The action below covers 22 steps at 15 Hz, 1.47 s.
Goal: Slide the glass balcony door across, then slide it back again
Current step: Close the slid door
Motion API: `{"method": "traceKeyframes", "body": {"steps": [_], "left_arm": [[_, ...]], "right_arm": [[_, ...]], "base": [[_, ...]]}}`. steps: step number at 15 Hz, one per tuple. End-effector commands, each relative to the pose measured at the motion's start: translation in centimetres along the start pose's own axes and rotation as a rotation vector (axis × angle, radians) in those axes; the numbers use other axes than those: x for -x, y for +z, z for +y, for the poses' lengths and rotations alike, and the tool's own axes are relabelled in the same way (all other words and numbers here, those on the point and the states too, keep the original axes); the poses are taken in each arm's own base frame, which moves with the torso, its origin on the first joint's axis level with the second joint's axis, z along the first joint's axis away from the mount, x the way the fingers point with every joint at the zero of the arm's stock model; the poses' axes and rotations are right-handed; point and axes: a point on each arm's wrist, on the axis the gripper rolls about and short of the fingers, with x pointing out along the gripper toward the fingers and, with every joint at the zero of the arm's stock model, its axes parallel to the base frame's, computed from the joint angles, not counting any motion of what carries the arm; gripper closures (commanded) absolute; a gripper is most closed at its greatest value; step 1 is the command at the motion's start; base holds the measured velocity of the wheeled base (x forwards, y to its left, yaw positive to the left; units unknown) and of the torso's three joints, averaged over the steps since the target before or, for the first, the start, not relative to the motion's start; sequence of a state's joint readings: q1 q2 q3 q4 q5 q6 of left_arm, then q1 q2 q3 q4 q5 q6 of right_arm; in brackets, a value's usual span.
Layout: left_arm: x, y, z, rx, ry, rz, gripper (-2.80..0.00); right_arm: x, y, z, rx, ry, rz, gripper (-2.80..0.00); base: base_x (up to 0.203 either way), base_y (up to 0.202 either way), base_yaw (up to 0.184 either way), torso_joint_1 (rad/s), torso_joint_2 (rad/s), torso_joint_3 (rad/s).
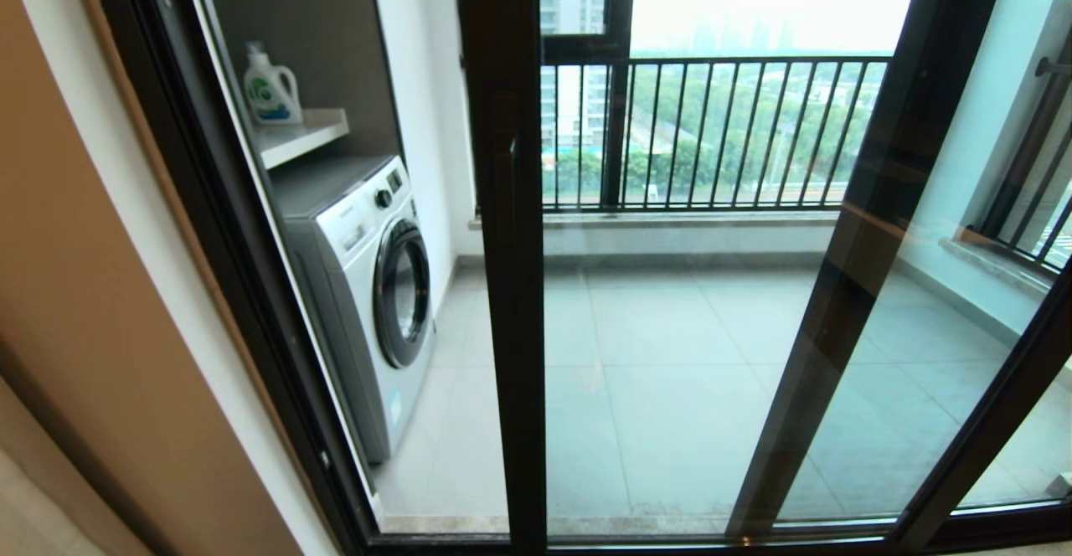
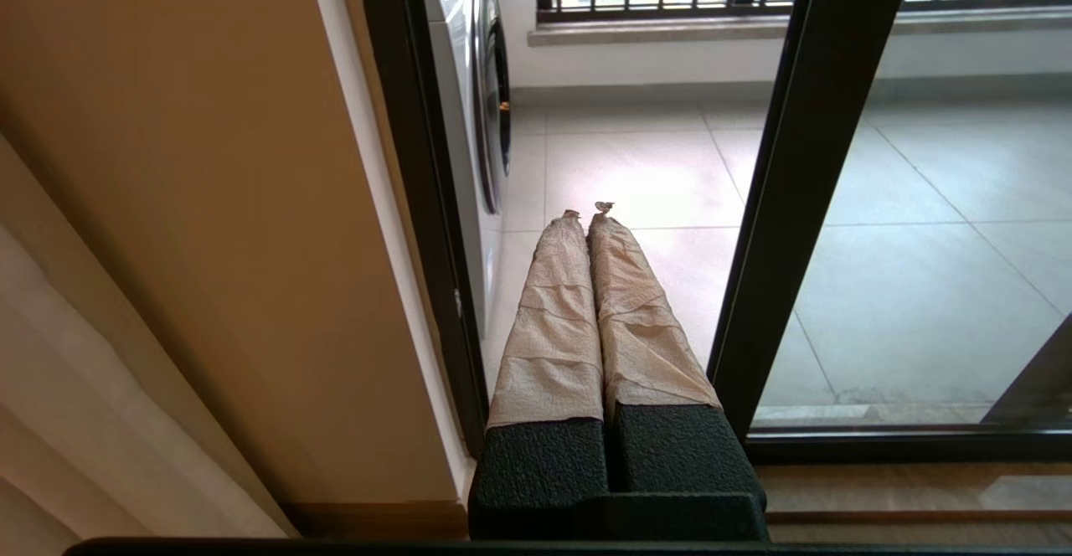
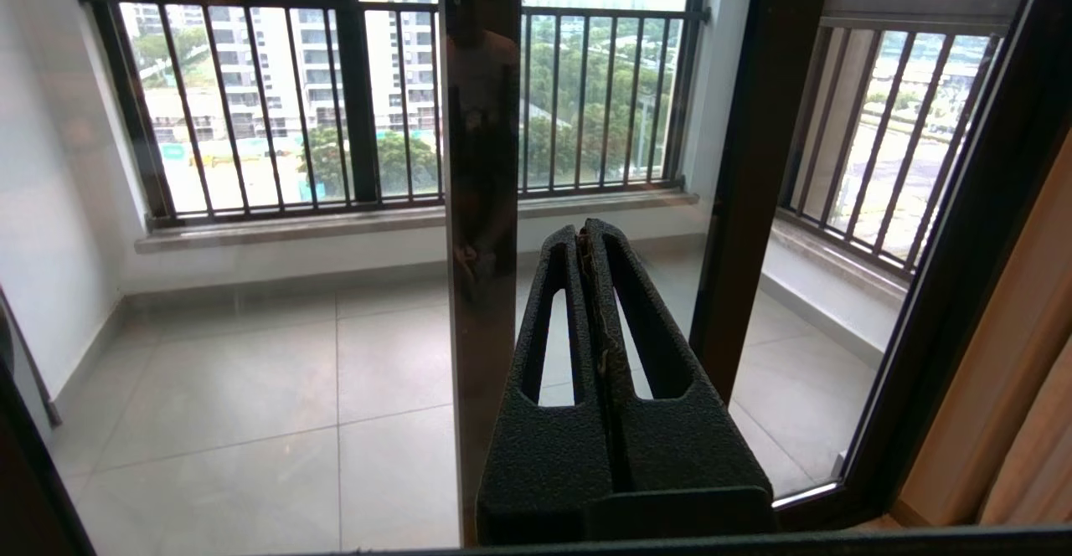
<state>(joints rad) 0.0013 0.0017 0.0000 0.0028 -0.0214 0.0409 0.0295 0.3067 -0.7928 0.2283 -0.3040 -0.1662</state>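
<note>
The glass balcony door (image 1: 670,355) fills the middle of the head view, and its dark upright (image 1: 502,288) carries a slim dark handle (image 1: 512,147). A gap (image 1: 435,422) lies between that upright and the left jamb (image 1: 251,288). In the left wrist view my left gripper (image 2: 588,211), fingers (image 2: 553,321) wrapped in beige tape, is shut on nothing and points low into that gap, just beside the door's upright (image 2: 796,187). My right gripper (image 3: 584,229) is shut and empty, close before the glass between two dark uprights (image 3: 481,204). Neither gripper shows in the head view.
A second dark-framed pane's upright (image 1: 863,246) slants at the right. On the balcony stand a white washing machine (image 1: 368,288) and a shelf with a detergent bottle (image 1: 270,87). Black railing bars (image 1: 712,129) cross the far window. A beige wall (image 2: 209,204) flanks the left jamb.
</note>
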Motion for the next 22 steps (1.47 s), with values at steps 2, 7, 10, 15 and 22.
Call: {"method": "traceKeyframes", "body": {"steps": [2,7,10,15,22], "left_arm": [[0.0,0.0,0.0,-0.001,0.000,0.000,0.00],[0.0,0.0,0.0,-0.001,0.000,0.000,0.00],[0.0,0.0,0.0,-0.001,0.000,0.002,0.00],[0.0,0.0,0.0,-0.001,0.000,0.002,0.00],[0.0,0.0,0.0,-0.043,-0.009,0.002,0.00]], "right_arm": [[4.2,-5.7,0.1,0.005,0.034,-0.029,0.00],[2.0,-13.8,2.7,0.004,0.343,0.175,0.00],[0.7,-18.6,3.8,0.016,0.363,0.208,0.00],[0.6,-19.2,3.9,-0.039,0.337,0.202,0.00],[0.6,-19.2,3.9,-0.066,0.331,0.207,0.00]], "base": [[0.000,0.000,0.000,0.000,0.00,0.000],[0.000,0.000,0.000,0.000,0.00,0.000],[0.000,0.000,0.000,0.000,0.00,0.000],[0.000,0.000,0.000,0.000,0.00,0.000],[0.000,0.000,0.000,0.000,0.00,0.000]]}}
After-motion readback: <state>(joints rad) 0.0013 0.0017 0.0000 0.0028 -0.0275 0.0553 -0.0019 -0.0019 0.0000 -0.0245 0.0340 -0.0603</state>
